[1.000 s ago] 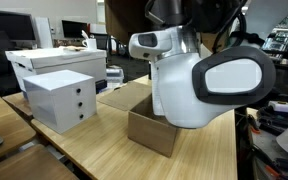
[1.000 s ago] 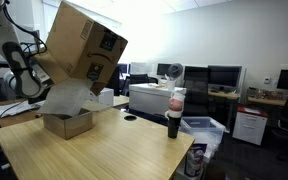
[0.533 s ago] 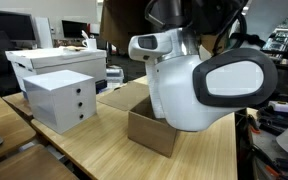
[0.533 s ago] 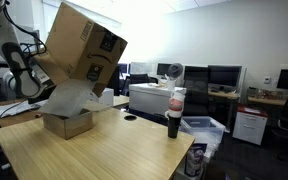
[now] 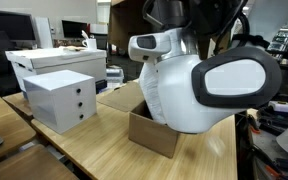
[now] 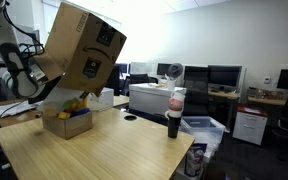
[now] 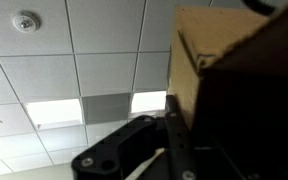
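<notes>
Wrist view: we list ceiling panels (image 7: 44, 80), the big box (image 7: 224, 50) filling the right side, and the dark claw (image 7: 179, 150) low in frame. The claw is clenched and appears to grip that box, though the contact lies in shadow and we cannot tell which edge it has.

Entry, in an exterior view: the big box (image 6: 82, 48) hangs tilted in the air above the tabletop (image 6: 104, 150), its low corner over the small box (image 6: 66, 124), which stands open. A bottle (image 6: 175, 112) stands well apart, near the far edge. Change noted: a moment ago something pale filled the gap between the two boxes. Now yellow items (image 6: 75, 105) lie inside the small box. We judge that contents have tipped across, so the emptying looks at least partly done.

Entry, in an exterior view: the arm (image 5: 199, 85) blocks most of the frame, sitting slightly lower than before. The small box (image 5: 149, 128) shows behind it, and a white drawer unit (image 5: 59, 100) stands beside it on the tabletop (image 5: 74, 152).
</notes>
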Robot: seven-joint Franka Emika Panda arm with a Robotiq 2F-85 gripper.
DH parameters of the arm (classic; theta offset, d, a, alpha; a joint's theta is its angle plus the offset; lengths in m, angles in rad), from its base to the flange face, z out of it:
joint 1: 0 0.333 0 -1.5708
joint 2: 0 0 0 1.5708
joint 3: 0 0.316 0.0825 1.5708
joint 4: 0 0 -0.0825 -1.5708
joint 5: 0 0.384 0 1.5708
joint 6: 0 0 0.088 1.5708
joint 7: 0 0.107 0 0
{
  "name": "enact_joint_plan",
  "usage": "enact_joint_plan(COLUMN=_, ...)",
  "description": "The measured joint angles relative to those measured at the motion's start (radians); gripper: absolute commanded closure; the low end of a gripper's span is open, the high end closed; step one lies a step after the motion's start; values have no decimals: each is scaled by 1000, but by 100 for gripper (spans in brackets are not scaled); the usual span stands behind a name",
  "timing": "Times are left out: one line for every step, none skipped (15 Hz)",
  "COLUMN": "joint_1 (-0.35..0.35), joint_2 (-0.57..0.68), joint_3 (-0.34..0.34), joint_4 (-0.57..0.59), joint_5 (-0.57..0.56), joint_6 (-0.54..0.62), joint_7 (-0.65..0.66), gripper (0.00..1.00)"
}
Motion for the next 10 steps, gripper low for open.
enact_joint_plan(joint_1=0, joint_2=0, joint_3=4, joint_4=4, joint_5=16, joint_6=0, joint_7=0, gripper=94)
enact_joint_plan(joint_1=-1, joint_2=0, joint_3=9, joint_4=9, joint_5=39, joint_6=0, joint_7=2, gripper=94)
enact_joint_plan(joint_1=-1, joint_2=0, joint_3=14, joint_4=15, joint_5=62, joint_6=-1, joint_7=6, gripper=94)
enact_joint_plan(joint_1=-3, joint_2=0, joint_3=22, joint_4=21, joint_5=95, joint_6=-1, joint_7=12, gripper=94)
enact_joint_plan(joint_1=-7, joint_2=0, joint_3=33, joint_4=30, joint_5=147, joint_6=-1, joint_7=29, gripper=94)
enact_joint_plan(joint_1=-16, joint_2=0, joint_3=47, joint_4=41, joint_5=210, joint_6=-2, joint_7=53, gripper=94)
enact_joint_plan(joint_1=-25, joint_2=0, joint_3=62, joint_4=54, joint_5=274, joint_6=-2, joint_7=84, gripper=94)
enact_joint_plan(joint_1=-41, joint_2=0, joint_3=80, joint_4=70, joint_5=348, joint_6=-2, joint_7=123, gripper=94)
enact_joint_plan(joint_1=-51, joint_2=0, joint_3=91, joint_4=80, joint_5=392, joint_6=-1, joint_7=147, gripper=94)
enact_joint_plan(joint_1=-67, joint_2=0, joint_3=104, joint_4=96, joint_5=449, joint_6=0, joint_7=181, gripper=94)
